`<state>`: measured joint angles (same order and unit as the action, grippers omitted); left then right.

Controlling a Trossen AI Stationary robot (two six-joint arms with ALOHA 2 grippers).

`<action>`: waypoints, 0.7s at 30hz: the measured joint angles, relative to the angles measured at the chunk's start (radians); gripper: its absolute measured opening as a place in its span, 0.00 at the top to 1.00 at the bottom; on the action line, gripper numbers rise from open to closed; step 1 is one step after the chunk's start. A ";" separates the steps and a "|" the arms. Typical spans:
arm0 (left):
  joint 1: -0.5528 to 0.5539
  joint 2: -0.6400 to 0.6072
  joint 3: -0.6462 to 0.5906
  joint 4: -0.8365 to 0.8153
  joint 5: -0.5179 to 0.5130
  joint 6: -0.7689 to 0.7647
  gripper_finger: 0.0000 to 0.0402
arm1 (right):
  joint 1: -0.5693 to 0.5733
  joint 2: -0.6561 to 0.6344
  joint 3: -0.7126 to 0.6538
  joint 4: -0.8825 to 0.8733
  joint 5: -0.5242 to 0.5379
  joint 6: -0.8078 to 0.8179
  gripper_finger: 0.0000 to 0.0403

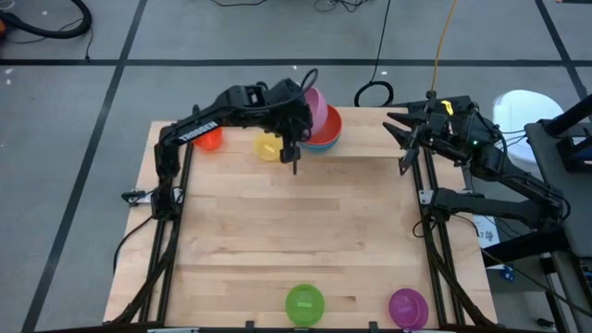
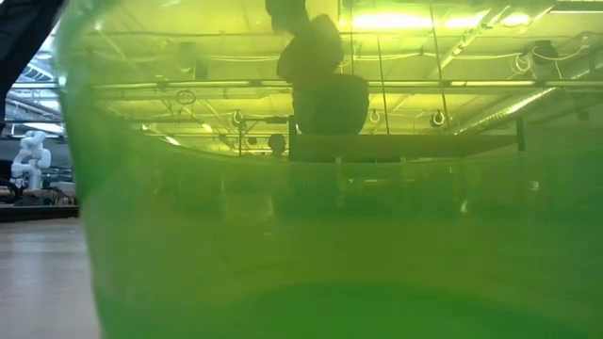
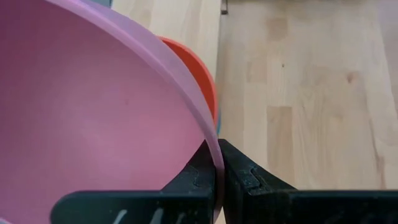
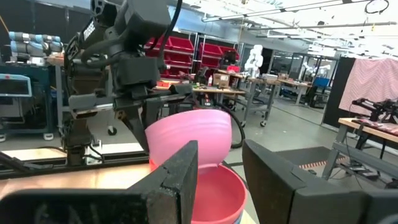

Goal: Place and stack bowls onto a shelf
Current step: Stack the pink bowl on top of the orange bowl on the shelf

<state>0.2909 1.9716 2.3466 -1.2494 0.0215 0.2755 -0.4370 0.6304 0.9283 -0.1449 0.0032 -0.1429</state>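
Risk: the pink bowl (image 1: 314, 104) is pinched only by its rim, tilted steeply, so it may slip or swing out of the left end effector (image 3: 217, 165) before it seats. If it is let go at this angle it likely lands crooked on the red bowl (image 1: 326, 128) and rolls off the stack at the upper centre of the high view. A blue rim (image 1: 319, 145) shows under the red one, so the stack is already tall; a bump could topple it. Whether the shelf sits under this stack, I cannot tell.

The left end effector is pressed together on the pink bowl's rim, one finger inside and one outside, per the left wrist view. The bowl hangs above and touching or just over the red bowl; the exact contact is unclear.

The right end effector (image 1: 403, 139) waits at the upper right of the high view, fingers spread, holding nothing, near the stack but apart.

Other bowls: yellow bowl (image 1: 269, 146) and orange bowl (image 1: 210, 138) to the left of the stack, green bowl (image 1: 304, 302) and purple bowl (image 1: 408, 306) at the bottom edge of the desk (image 1: 296, 231), well apart from both end effectors. The green bowl fills the low view.
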 joint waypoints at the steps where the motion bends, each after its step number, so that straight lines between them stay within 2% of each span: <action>1: -0.003 0.008 0.000 -0.004 0.004 0.007 0.99 | 0.000 0.000 0.000 0.000 0.000 0.000 0.71; 6: -0.005 0.031 0.000 -0.038 0.008 0.013 0.99 | 0.000 0.000 0.000 -0.001 0.000 0.000 0.71; 14: -0.005 0.051 0.000 -0.025 0.002 0.003 0.90 | 0.000 0.000 0.000 -0.004 0.000 -0.003 0.71; 21: -0.004 0.043 0.000 0.017 -0.056 -0.022 0.89 | 0.000 0.000 0.000 -0.007 0.000 -0.003 0.71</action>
<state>0.2867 2.0148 2.3466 -1.2325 -0.0343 0.2531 -0.4374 0.6304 0.9283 -0.1514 0.0032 -0.1463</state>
